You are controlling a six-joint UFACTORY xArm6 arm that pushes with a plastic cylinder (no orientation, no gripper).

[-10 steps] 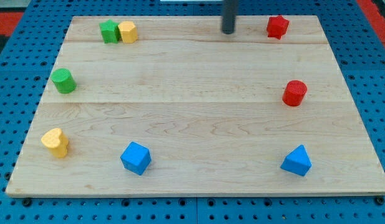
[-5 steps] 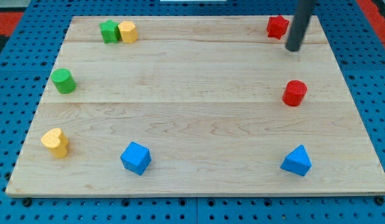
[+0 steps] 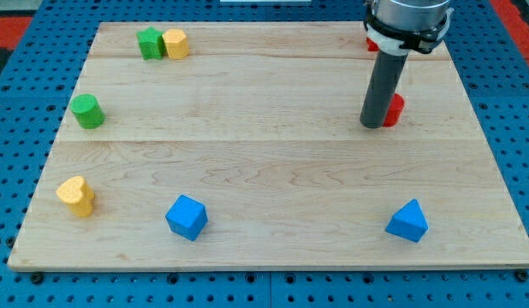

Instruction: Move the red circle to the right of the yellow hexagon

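Note:
The red circle lies on the right part of the wooden board, its left side hidden behind my rod. My tip rests on the board, touching the red circle's left side. The yellow hexagon sits near the view's top left, touching a green star-like block on its left. The red circle is far to the right of the hexagon and lower in the view.
A red block at the top right is mostly hidden by the arm. A green cylinder is at the left edge, a yellow heart at the bottom left, a blue cube beside it, and a blue wedge at the bottom right.
My tip has moved from the board's top edge rightward, then down to the red circle's left side. The red circle now sits slightly higher and further left.

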